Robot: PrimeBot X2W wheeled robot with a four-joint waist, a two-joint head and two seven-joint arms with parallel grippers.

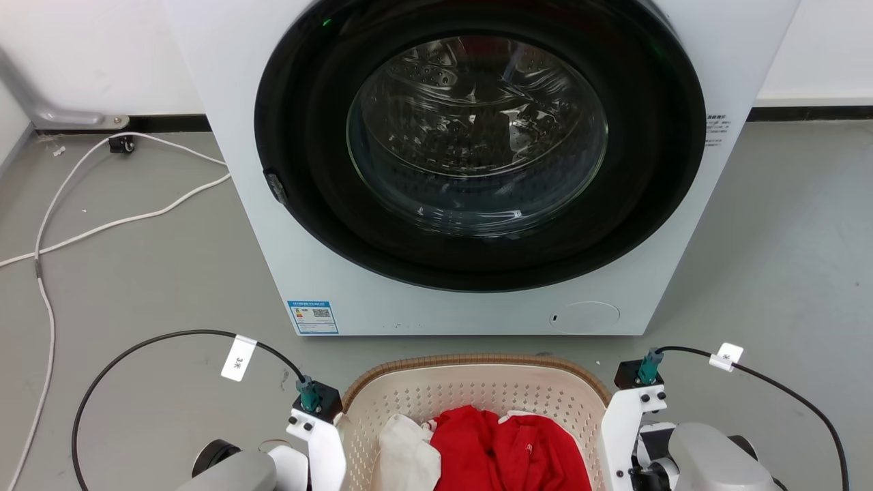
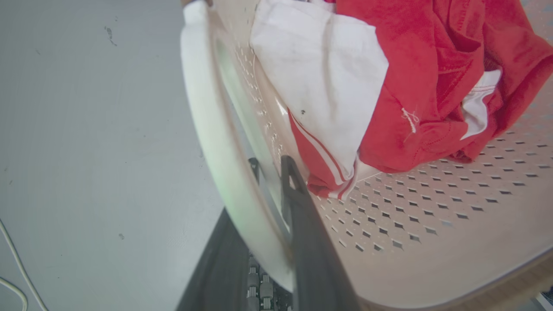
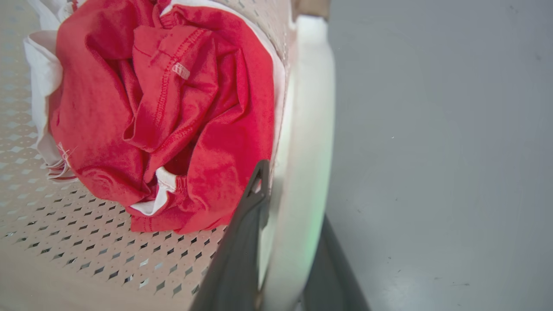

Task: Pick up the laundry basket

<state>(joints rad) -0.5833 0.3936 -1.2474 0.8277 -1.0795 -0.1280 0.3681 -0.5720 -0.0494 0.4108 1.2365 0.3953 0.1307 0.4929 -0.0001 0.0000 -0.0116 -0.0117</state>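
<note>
The laundry basket [image 1: 477, 361], cream and perforated with a brown woven-look rim, sits at the bottom centre of the head view, holding red clothes [image 1: 505, 443] and a white garment [image 1: 406, 450]. My two wrists flank it, the left wrist [image 1: 315, 412] and the right wrist [image 1: 638, 406]. In the left wrist view my left gripper [image 2: 271, 172] is shut on the basket's white left handle [image 2: 207, 129], one finger on each side. In the right wrist view my right gripper [image 3: 293, 207] is likewise shut on the white right handle [image 3: 306, 129]. Whether the basket touches the floor I cannot tell.
A white washing machine [image 1: 286, 225] with a shut, dark-ringed glass door [image 1: 477, 136] stands directly behind the basket. White cables [image 1: 68, 232] trail over the grey floor at the left. Black cables [image 1: 136, 348] loop from my wrists. Open grey floor lies on both sides.
</note>
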